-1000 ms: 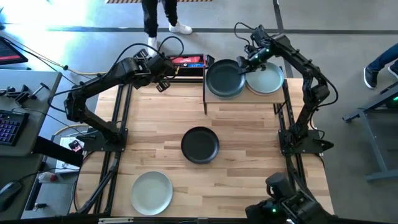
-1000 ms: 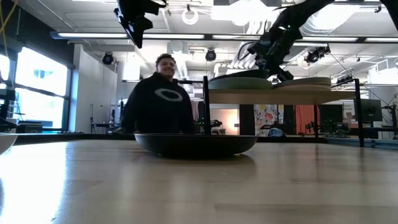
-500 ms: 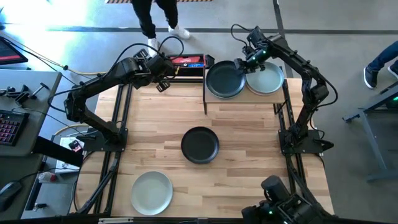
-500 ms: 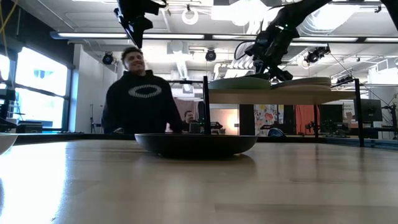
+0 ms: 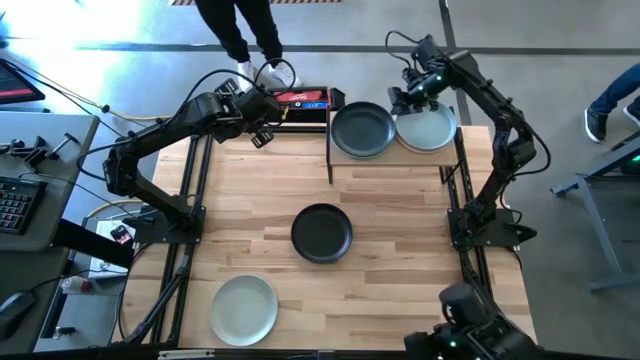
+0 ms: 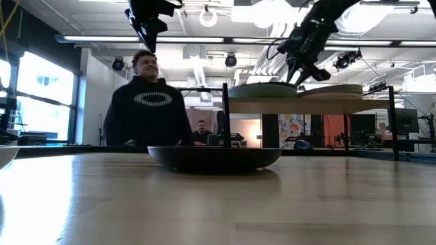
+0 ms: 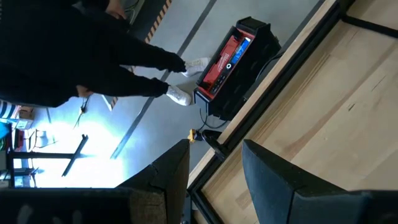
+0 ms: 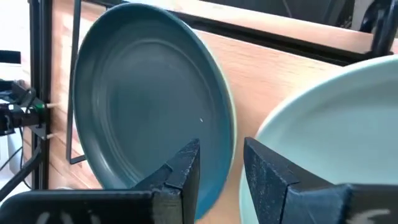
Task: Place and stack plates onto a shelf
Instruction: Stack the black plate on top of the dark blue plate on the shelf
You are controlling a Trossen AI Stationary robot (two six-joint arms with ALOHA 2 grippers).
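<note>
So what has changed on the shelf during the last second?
The right gripper opened partway and rose a little near the teal plate. The plate stays on the shelf beside the pale plate. The left gripper and the table plates did not move.

The right arm reaches far across the table's right side, elbow bent, its right gripper (image 5: 404, 98) raised with the 2 fingers (image 8: 180, 171) parted and nothing between them. The left arm stretches toward the far edge; its left gripper (image 5: 262, 133) hangs high, fingers apart, empty.
</note>
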